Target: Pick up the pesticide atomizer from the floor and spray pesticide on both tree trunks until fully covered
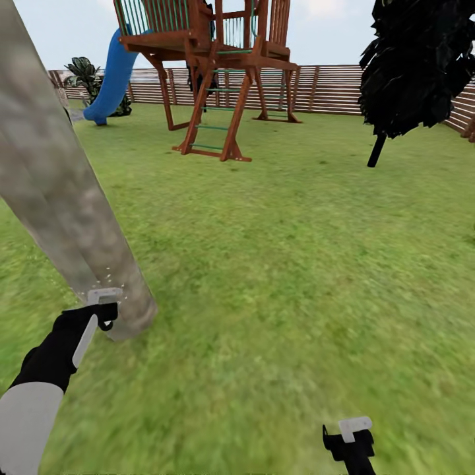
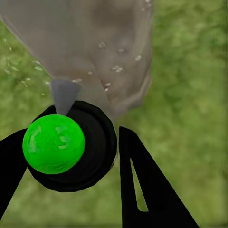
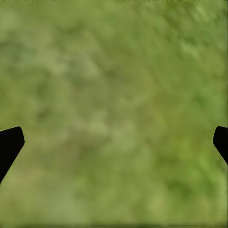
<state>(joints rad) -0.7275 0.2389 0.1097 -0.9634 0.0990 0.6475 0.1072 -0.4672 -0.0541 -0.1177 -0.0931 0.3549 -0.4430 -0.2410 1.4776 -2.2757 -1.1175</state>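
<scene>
Beside tree trunk (image 1: 72,218), gripped atomizer (image 2: 66,145).

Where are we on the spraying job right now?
Done: the atomizer is off the grass, held in the left gripper. In hand: its nozzle faces the tree trunk, where a few white pesticide specks show near the base. Left: most of this trunk looks bare. The right gripper is open over lawn.

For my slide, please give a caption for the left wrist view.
Left gripper holds the green-topped atomizer, white specks dotting the tree trunk.
</scene>
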